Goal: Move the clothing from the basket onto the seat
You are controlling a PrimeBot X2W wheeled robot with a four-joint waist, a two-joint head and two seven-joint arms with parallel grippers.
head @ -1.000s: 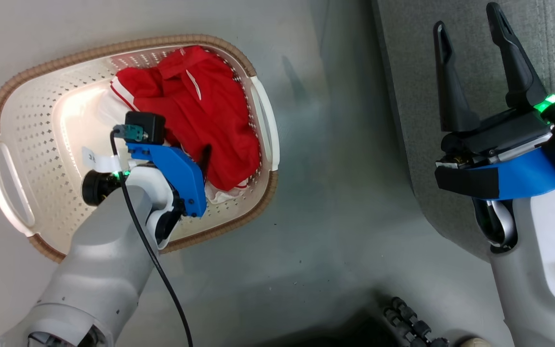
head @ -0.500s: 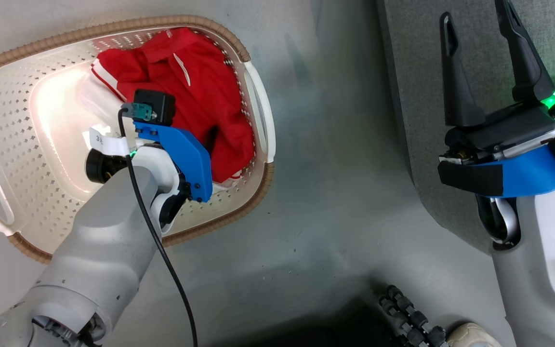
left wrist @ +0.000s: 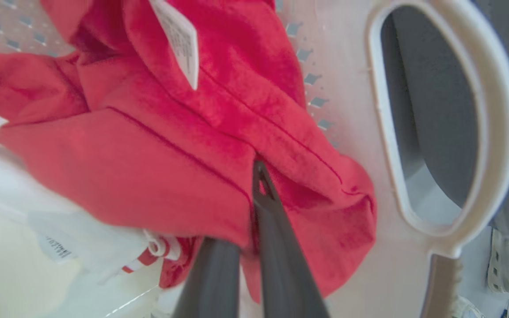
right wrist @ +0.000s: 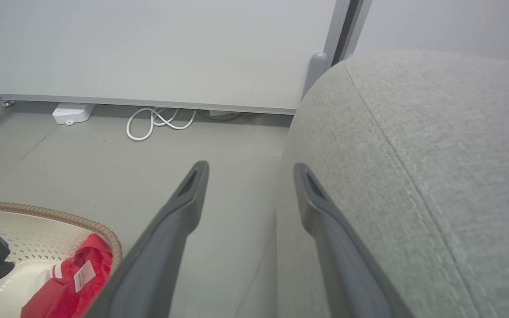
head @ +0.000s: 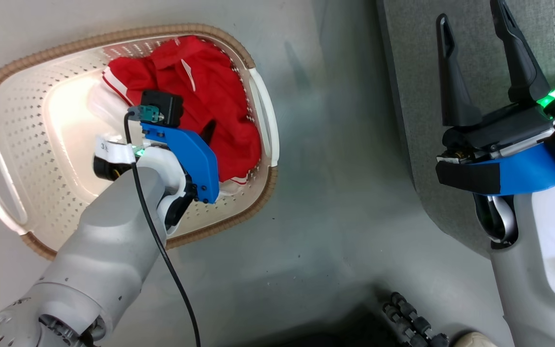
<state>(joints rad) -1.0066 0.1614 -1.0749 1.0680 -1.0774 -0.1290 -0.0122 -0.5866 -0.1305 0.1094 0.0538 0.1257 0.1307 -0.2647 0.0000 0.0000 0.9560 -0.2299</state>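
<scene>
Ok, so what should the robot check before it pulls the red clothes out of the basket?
1. Left gripper shut on the clothing: ok, a red fold is pinched.
2. All of the clothing caught: cannot tell.
3. Clothing free of the basket, not snagged: cannot tell.
4. Right gripper open, away from the basket: ok.
5. Bare room on the seat: ok.

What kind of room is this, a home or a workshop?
Probably a living-room corner, perhaps staged: a grey upholstered seat, a laundry basket of red clothing on a grey floor, and a plain white wall with a loose white cable at its foot.
</scene>
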